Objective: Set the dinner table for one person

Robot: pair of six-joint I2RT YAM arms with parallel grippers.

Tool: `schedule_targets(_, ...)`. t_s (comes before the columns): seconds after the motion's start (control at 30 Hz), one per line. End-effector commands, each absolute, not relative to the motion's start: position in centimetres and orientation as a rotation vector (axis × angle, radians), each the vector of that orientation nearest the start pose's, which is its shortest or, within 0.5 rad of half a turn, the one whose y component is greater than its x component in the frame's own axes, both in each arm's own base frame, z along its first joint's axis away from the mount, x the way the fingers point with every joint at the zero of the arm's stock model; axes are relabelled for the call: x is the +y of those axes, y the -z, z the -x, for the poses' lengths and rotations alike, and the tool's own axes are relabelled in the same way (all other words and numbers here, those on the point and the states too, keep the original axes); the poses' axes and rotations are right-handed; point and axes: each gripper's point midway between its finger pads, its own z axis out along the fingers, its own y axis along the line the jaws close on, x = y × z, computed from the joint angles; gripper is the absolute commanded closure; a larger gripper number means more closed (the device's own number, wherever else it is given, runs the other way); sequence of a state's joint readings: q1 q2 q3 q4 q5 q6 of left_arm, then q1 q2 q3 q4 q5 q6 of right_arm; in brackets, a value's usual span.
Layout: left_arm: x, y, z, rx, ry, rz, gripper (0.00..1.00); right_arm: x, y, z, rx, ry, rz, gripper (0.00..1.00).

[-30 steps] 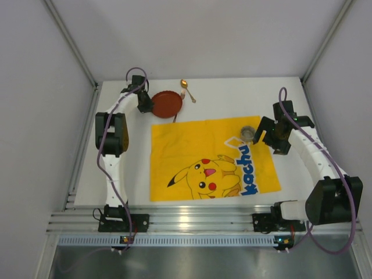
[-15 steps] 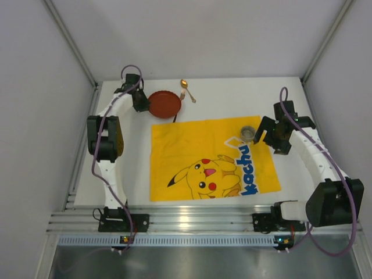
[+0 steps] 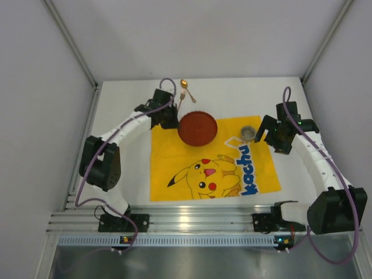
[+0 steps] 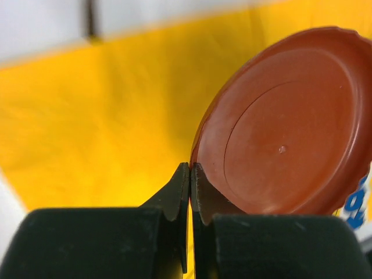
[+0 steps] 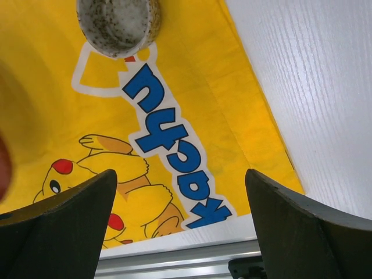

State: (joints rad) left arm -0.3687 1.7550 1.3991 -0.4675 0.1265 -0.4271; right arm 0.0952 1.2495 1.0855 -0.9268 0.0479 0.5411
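My left gripper [image 3: 172, 122] is shut on the rim of a red-brown plate [image 3: 197, 129] and holds it above the back part of the yellow cartoon mat [image 3: 192, 174]. In the left wrist view the plate [image 4: 285, 133] is tilted, its edge pinched between my fingertips [image 4: 190, 174]. A speckled cup [image 3: 248, 133] stands on the mat's right back part and also shows in the right wrist view [image 5: 116, 23]. My right gripper [image 3: 263, 137] is open and empty just right of the cup. A gold spoon [image 3: 186, 90] lies on the white dinner table [image 3: 232, 96] behind the mat.
The mat lies in the middle of the table. An aluminium rail [image 3: 197, 221] runs along the near edge, and also shows in the right wrist view [image 5: 174, 258]. White walls close in the left, back and right sides.
My left gripper has carried the plate from the table's back left, by the spoon, to the right and nearer, over the mat. The right arm has barely moved.
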Motion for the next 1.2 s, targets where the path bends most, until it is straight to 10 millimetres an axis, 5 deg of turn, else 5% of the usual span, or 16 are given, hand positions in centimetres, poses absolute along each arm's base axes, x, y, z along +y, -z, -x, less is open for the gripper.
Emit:
schedule_targets(0.0,-24.8,-12.1,-35.6,2.525,0.575,-0.152,1.00,3.6,-15.4,-26.7,2.544,-0.167,-0.595,0.08)
schedule_targets(0.17,-27.5,-10.5,-31.5,2.564,0.574,-0.220,1.00,3.6,-15.0,-25.6,2.540,-0.173,-0.597,0.08)
schedule_targets(0.37,-28.7,-9.6,-29.9,2.584,0.548,-0.275,1.00,3.5,-14.5,-24.7,2.538,-0.171,-0.595,0.08)
schedule_targets(0.5,-28.1,-10.2,-30.4,2.561,0.489,-0.248,0.41,3.4,-14.4,-24.2,2.537,-0.169,-0.593,0.08)
schedule_targets(0.67,-25.5,-13.1,-34.5,2.470,0.290,-0.191,0.36,2.8,-14.4,-22.7,2.536,-0.131,-0.588,0.08)
schedule_targets(0.7,-25.6,-14.7,-35.8,2.434,0.296,-0.180,0.36,2.7,-14.5,-22.3,2.533,-0.130,-0.588,0.08)
schedule_targets(0.87,-23.5,-16.3,-42.4,2.383,0.231,-0.159,0.38,2.8,-14.2,-21.5,2.546,-0.135,-0.586,0.07)
schedule_targets(0.9,-23.6,-18.2,-44.0,2.333,0.235,-0.150,0.38,2.8,-14.1,-21.4,2.554,-0.135,-0.587,0.07)
schedule_targets(0.97,-22.8,-17.2,-46.4,2.337,0.196,-0.155,0.39,2.9,-14.3,-21.5,2.551,-0.138,-0.586,0.07)
schedule_targets(1.0,-22.9,-18.7,-47.9,2.298,0.206,-0.148,0.39,2.8,-14.3,-21.5,2.556,-0.136,-0.593,0.07)
schedule_targets(1.17,-21.8,-14.7,-52.7,2.361,0.190,-0.127,0.42,2.9,-14.8,-21.8,2.559,-0.137,-0.595,0.07)
